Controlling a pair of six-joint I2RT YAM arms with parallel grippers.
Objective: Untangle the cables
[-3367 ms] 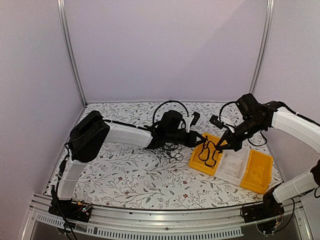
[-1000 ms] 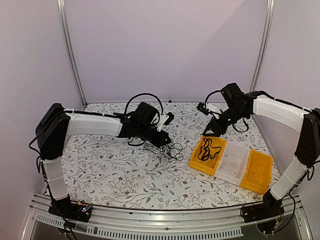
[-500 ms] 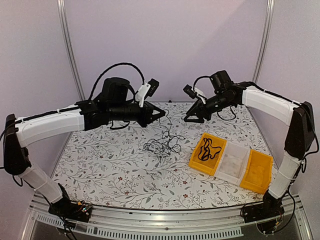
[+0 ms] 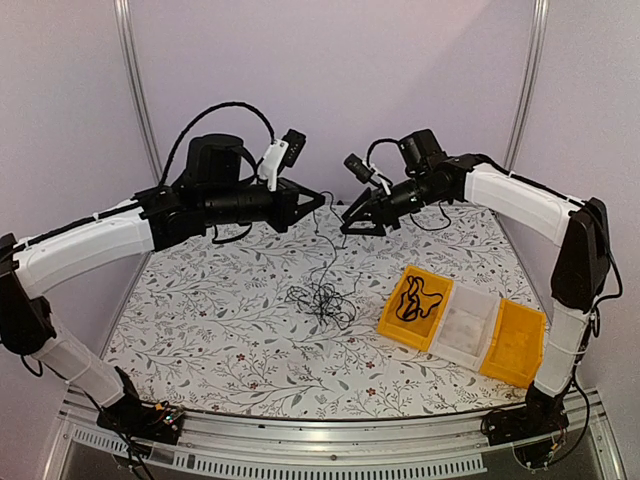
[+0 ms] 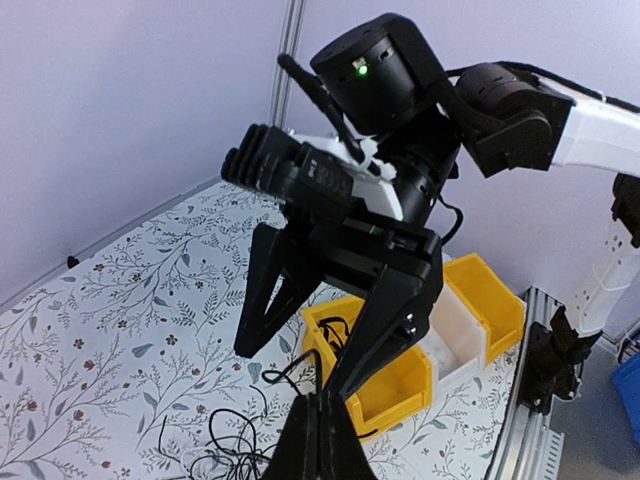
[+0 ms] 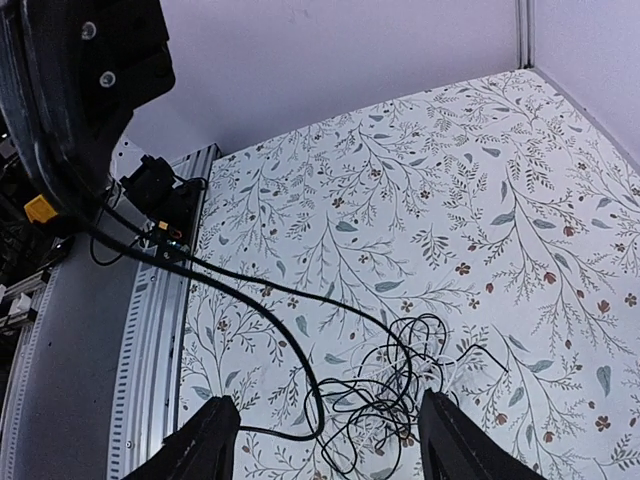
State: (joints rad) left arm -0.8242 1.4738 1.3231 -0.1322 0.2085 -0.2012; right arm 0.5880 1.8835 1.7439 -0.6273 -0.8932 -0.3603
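Left claw (image 4: 320,199) is hanging high over mid-table (image 4: 215,335), clenched on one strand of the cables (image 4: 322,297). The tangle is lying below it. Right claw (image 4: 352,222) is hovering just right, released, gripping nothing. A black cable (image 4: 415,297) is lying in the left yellow bin (image 4: 392,324).

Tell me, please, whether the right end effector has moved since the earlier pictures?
Yes. The right end effector was low over the yellow bin; it has risen and swung left, away from it.

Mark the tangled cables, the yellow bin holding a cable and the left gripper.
tangled cables (image 4: 322,298): top view, knot's middle.
yellow bin (image 4: 400,337): top view, near wall.
left gripper (image 4: 318,203): top view, between fingertips.
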